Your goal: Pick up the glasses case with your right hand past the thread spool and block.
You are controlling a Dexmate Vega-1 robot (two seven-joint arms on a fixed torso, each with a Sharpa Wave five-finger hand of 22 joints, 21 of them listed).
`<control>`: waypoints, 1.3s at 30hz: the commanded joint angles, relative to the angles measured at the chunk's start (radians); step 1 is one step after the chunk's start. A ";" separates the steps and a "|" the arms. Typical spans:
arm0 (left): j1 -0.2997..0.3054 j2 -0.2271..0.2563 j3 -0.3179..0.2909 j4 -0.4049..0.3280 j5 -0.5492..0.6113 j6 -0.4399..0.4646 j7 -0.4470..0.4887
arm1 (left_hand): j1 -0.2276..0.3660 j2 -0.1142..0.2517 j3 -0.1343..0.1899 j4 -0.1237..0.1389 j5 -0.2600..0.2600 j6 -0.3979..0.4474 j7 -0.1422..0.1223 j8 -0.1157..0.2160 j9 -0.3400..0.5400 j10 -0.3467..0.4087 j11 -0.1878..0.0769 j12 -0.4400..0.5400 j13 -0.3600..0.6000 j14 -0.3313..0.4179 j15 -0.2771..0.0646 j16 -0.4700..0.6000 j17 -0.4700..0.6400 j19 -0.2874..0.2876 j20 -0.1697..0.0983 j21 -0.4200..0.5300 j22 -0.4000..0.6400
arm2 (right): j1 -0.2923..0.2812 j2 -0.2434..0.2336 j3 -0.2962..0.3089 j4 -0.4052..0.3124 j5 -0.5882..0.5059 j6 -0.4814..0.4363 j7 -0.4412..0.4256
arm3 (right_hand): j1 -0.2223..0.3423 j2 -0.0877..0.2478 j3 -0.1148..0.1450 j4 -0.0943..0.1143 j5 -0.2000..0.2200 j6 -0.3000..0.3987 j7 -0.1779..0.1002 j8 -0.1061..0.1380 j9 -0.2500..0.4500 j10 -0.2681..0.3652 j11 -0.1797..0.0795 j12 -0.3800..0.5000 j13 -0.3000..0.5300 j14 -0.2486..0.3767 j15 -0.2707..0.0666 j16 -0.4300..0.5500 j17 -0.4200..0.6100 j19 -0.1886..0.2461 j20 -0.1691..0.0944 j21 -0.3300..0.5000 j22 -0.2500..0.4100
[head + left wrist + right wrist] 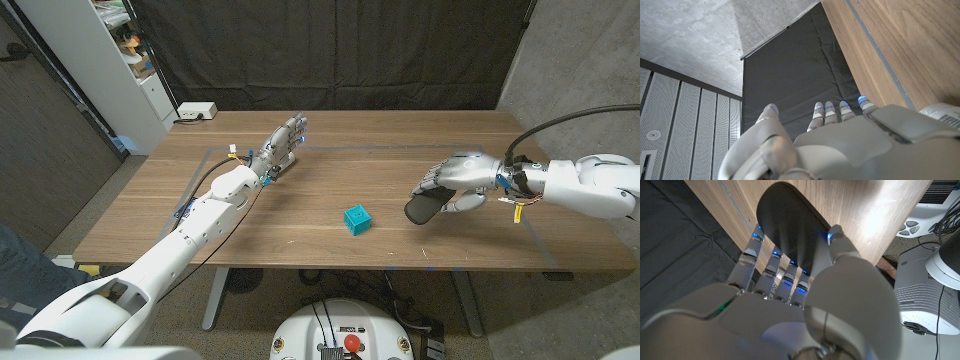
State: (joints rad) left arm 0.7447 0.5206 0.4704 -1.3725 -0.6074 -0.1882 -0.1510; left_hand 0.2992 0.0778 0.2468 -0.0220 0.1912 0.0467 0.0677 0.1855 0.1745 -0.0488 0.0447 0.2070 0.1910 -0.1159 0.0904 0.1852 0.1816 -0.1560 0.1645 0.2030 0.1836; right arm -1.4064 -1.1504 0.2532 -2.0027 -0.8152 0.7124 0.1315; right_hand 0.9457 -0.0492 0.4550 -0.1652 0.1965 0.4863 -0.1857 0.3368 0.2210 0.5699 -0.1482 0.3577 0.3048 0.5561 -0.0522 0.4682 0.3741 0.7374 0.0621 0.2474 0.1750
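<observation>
Block (357, 219) in head view; right hand (790, 280) grips case (790, 225).

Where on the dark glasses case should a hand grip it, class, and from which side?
Across its narrow middle, coming from the robot's right: the glasses case is a long, rounded capsule, and the right hand already grips it that way, fingers over one long side and thumb opposite.

Teal block (357, 219) just left of right hand (452, 185); bare table (330, 180) beyond.

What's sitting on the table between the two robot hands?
In the head view, a small teal block sits between the left robot hand and the right robot hand, which holds the dark glasses case. The remaining stretch is bare wood.
</observation>
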 commanded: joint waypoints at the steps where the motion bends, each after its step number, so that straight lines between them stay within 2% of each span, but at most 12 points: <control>1: -0.014 -0.007 0.000 0.022 -0.003 -0.008 -0.013 | -0.001 0.002 -0.001 -0.006 0.001 0.002 0.004 0.002 0.005 -0.002 0.003 0.003 0.003 -0.009 0.001 0.004 0.003 -0.001 -0.005 0.001 0.003 | 0.041 0.055 0.031 -0.020 0.023 0.018 0.081 | 0.157 0.173 0.018 0.012 0.010 0.401 0.009 0.007 0.006 0.015 -0.013 0.006 0.003 0.006 -0.098 0.001 0.005 0.113 -0.115 0.002 0.005; 9: -0.019 -0.010 -0.001 0.026 -0.002 -0.006 -0.009 | -0.001 0.002 -0.001 -0.007 0.001 0.002 0.005 0.003 0.005 -0.002 0.003 0.003 0.003 -0.009 0.001 0.004 0.003 -0.002 -0.005 0.001 0.003 | 0.071 0.076 0.033 -0.019 0.042 0.027 0.098 | 0.159 0.175 0.019 0.012 0.012 0.401 0.008 0.007 0.006 0.013 -0.011 0.004 0.005 0.008 -0.100 0.000 0.007 0.115 -0.115 0.002 0.005; 19: -0.030 -0.011 0.005 0.016 0.007 0.004 -0.004 | -0.001 0.003 -0.001 -0.008 0.001 0.003 0.006 0.003 0.005 -0.001 0.001 0.003 0.003 -0.009 0.002 0.004 0.003 -0.004 -0.007 0.001 0.003 | 0.061 0.114 0.095 -0.034 0.054 0.053 0.124 | 0.159 0.178 0.018 0.013 0.013 0.403 0.009 0.007 0.007 0.013 -0.013 0.002 0.007 0.010 -0.102 0.000 0.013 0.116 -0.118 0.001 0.005; 23: -0.032 -0.011 0.007 0.010 0.010 0.007 -0.001 | -0.001 0.003 -0.001 -0.008 0.001 0.003 0.006 0.003 0.005 -0.001 0.003 0.003 0.003 -0.009 0.001 0.004 0.003 -0.004 -0.007 0.001 0.003 | 0.056 0.131 0.127 -0.044 0.070 0.068 0.151 | 0.159 0.178 0.019 0.013 0.014 0.402 0.008 0.007 0.007 0.014 -0.014 0.001 0.008 0.012 -0.103 -0.001 0.013 0.117 -0.119 0.002 0.005; 29: -0.028 -0.010 0.006 0.003 0.008 0.011 0.003 | -0.001 0.003 -0.001 -0.009 0.001 0.003 0.006 0.003 0.005 -0.001 0.001 0.003 0.003 -0.009 0.001 0.004 0.003 -0.002 -0.007 0.001 0.003 | 0.069 0.133 0.136 -0.047 0.151 0.067 0.232 | 0.160 0.176 0.020 0.011 0.016 0.406 0.009 0.008 0.007 0.015 -0.015 0.000 0.010 0.014 -0.105 -0.004 0.013 0.118 -0.120 0.001 0.005; 39: -0.018 -0.003 0.005 -0.014 0.009 0.008 0.004 | -0.001 0.004 -0.001 -0.010 0.001 0.004 0.006 0.003 0.005 -0.001 0.002 0.003 0.003 -0.009 0.000 0.004 0.003 -0.003 -0.007 0.001 0.003 | 0.096 0.175 0.155 -0.075 0.150 0.088 0.268 | 0.158 0.175 0.021 0.012 0.017 0.406 0.006 0.008 0.007 0.017 -0.015 -0.001 0.012 0.017 -0.105 -0.008 0.013 0.118 -0.121 0.001 0.005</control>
State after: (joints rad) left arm 0.7172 0.5113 0.4751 -1.3698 -0.6000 -0.1830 -0.1514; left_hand 0.2992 0.0778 0.2424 -0.0264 0.1912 0.0467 0.0677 0.1855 0.1745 -0.0488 0.0447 0.2070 0.1910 -0.1159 0.0904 0.1852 0.1817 -0.1560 0.1646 0.2030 0.1836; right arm -1.3335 -1.0130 0.3798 -2.0534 -0.6914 0.7838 0.3446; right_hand 0.9456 -0.0492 0.4556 -0.1657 0.2081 0.4862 -0.1857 0.3413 0.2249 0.5714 -0.1498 0.3519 0.3139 0.5610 -0.0500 0.4634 0.3836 0.7375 0.0620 0.2414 0.1742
